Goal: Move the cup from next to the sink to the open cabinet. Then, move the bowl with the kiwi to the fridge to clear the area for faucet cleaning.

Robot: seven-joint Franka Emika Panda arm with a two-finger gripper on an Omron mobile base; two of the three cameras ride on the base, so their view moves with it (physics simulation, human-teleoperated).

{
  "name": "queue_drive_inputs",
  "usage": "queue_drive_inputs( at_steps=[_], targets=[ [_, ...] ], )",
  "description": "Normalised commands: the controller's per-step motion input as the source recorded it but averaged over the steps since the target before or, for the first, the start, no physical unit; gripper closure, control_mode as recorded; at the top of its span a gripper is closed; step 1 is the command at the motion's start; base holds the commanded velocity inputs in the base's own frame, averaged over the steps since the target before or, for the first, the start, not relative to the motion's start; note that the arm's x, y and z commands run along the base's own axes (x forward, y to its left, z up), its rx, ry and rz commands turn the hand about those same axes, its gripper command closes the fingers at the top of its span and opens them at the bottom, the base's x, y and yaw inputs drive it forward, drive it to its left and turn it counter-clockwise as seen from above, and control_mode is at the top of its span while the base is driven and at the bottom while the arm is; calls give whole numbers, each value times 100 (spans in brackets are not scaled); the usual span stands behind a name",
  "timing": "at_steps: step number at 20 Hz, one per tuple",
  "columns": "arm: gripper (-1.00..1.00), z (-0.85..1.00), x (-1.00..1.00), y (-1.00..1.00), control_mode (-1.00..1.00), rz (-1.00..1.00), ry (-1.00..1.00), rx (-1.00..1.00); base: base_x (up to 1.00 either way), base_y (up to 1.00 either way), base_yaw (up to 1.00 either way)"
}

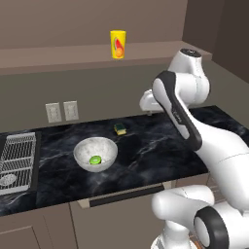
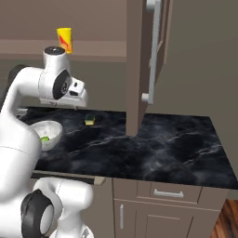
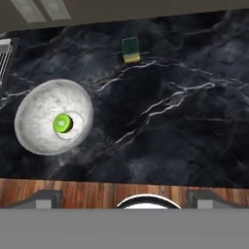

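1. The gripper [image 3: 124,197] is seen in the hand view with its two finger tips [image 3: 46,197] spread wide at the bottom edge and nothing between them; it is released. It is held high above the black marble counter [image 3: 185,141], looking straight down.
2. The speckled marble-look bowl [image 3: 52,116] is shown from above in the hand view, down and off to one side of the gripper, with the bright green kiwi [image 3: 62,123] lying inside near its centre.
3. The small yellow cup [image 1: 117,44] with a red mark is shown by the base views, upright on the taupe shelf board of the open cabinet [image 1: 58,56], above and behind the gripper.
4. The open cabinet door [image 2: 144,60] with its long handle is shown in the right base view, hanging over the counter well to the gripper's side.
5. A yellow-and-green sponge [image 3: 130,49] lies on the counter beyond the bowl, apart from it, toward the wall.
6. A wire rack [image 1: 18,153] and two wall outlets [image 1: 62,111] are seen in the left base view, past the bowl.
7. Nothing is seen standing between gripper and bowl.
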Motion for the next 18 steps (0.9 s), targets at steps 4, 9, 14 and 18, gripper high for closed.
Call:
queue_drive_inputs(
  at_steps=[4,9,14,18],
  targets=[
    [-100,-35,1,0,-100,0,0,26,0,0,0],
    [-100,-55,12,7,-100,-4,0,33,0,0,0],
    [-100,-84,31,50,-100,-5,8,4,0,0,0],
    [-100,-92,24,81,-100,-3,11,0,0,0,0]
  ],
)
